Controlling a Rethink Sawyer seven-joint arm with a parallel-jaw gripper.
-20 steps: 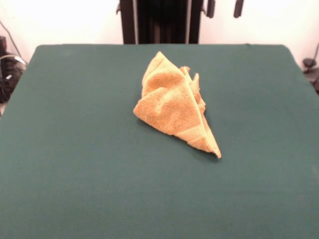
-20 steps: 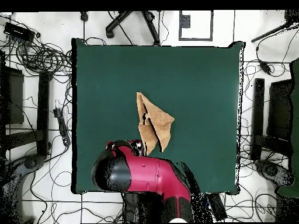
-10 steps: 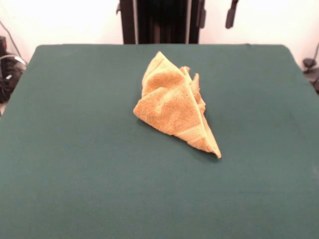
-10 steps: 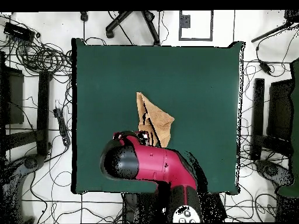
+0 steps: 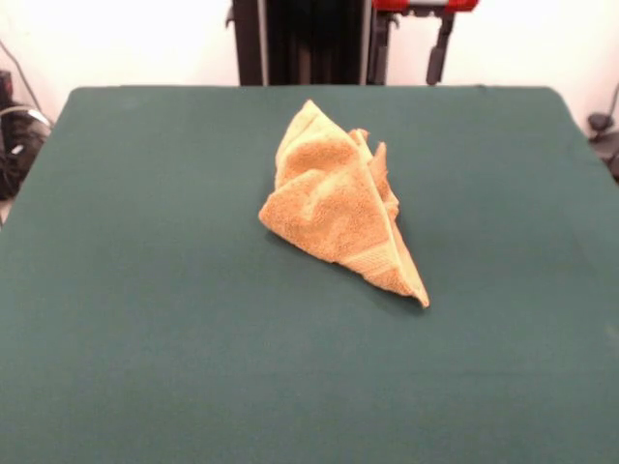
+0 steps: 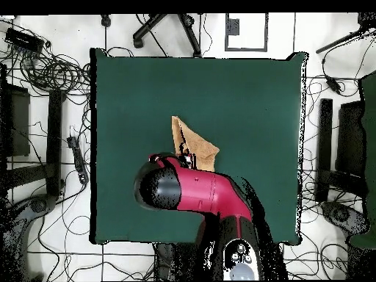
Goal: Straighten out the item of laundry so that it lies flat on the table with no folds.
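The orange-tan towel [image 5: 338, 203] lies crumpled in a folded, roughly triangular heap near the middle of the dark green table [image 5: 145, 290]. One pointed corner reaches toward the front right. My gripper [image 5: 409, 58] hangs at the top of the front view, above the table's far edge and behind the towel. It is open and empty, with its two dark fingers apart. In the overhead view the red arm [image 6: 194, 192] covers the near part of the towel [image 6: 192, 143] and hides the gripper. The table [image 6: 242, 95] shows bare green around them.
The black pedestal [image 5: 309, 39] stands behind the table's far edge. In the overhead view cables [image 6: 55, 73] and dark equipment [image 6: 345, 139] lie on the floor around the table, with a chair base [image 6: 165, 29] beyond its far side.
The arm has swung out over the table toward the towel and now covers more of it from above. The gripper has come lower into the front view. The towel has not moved.
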